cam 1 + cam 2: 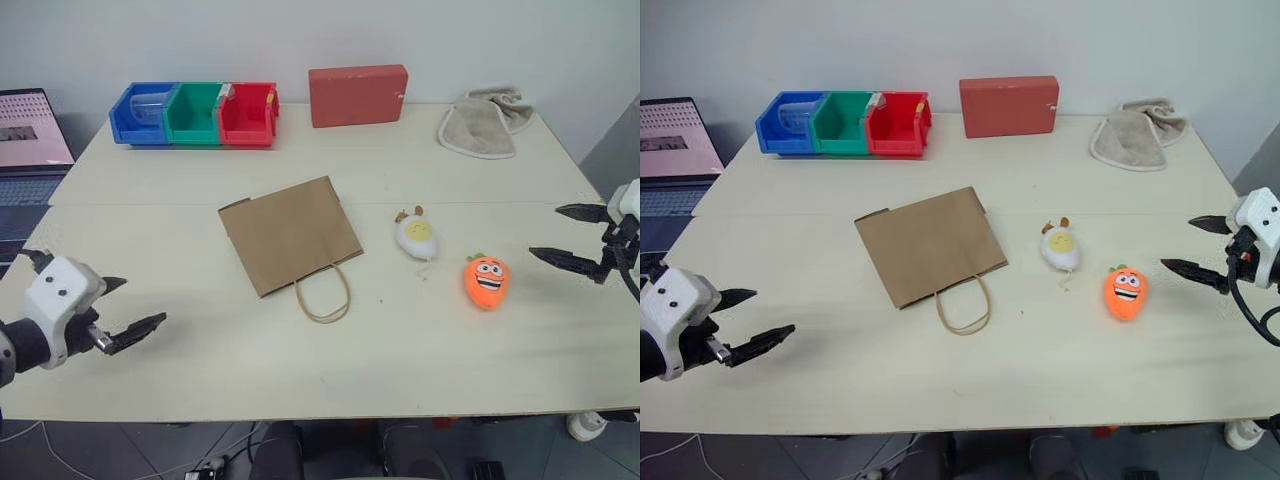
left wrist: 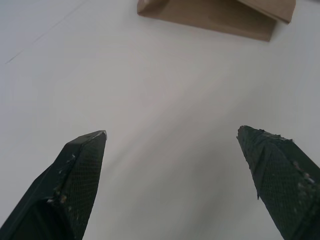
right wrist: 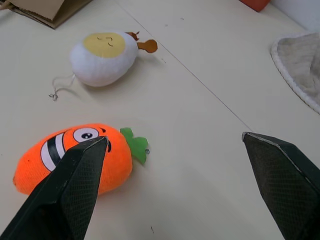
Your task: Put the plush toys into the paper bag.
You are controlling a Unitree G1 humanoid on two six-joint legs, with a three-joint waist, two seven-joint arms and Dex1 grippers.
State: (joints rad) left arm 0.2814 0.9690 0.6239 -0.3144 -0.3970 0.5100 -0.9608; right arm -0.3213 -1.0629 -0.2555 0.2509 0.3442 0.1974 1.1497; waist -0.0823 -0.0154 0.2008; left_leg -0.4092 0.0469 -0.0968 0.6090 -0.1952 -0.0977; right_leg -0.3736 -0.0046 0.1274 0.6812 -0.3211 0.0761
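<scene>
The right gripper (image 1: 568, 236) hangs spread and empty beside the orange carrot plush toy (image 1: 486, 281); the left gripper (image 1: 128, 306) is likewise spread, well apart from the flat brown kraft paper bag (image 1: 290, 234) on the pale worktop (image 1: 420, 340). The white egg-shaped plush toy (image 1: 416, 235) lies between bag and carrot. The bag lies flat, so a toy pushed at its mouth would likely slide it away. Whether that mouth gapes cannot be told.

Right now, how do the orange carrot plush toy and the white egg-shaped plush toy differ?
The orange carrot plush toy has a cartoon face and a green top; the white egg-shaped plush toy has a yellow centre and a small brown tuft. The carrot lies nearer the open right pincer; the egg lies nearer the flat brown paper bag. Both lie untouched on the table.
</scene>
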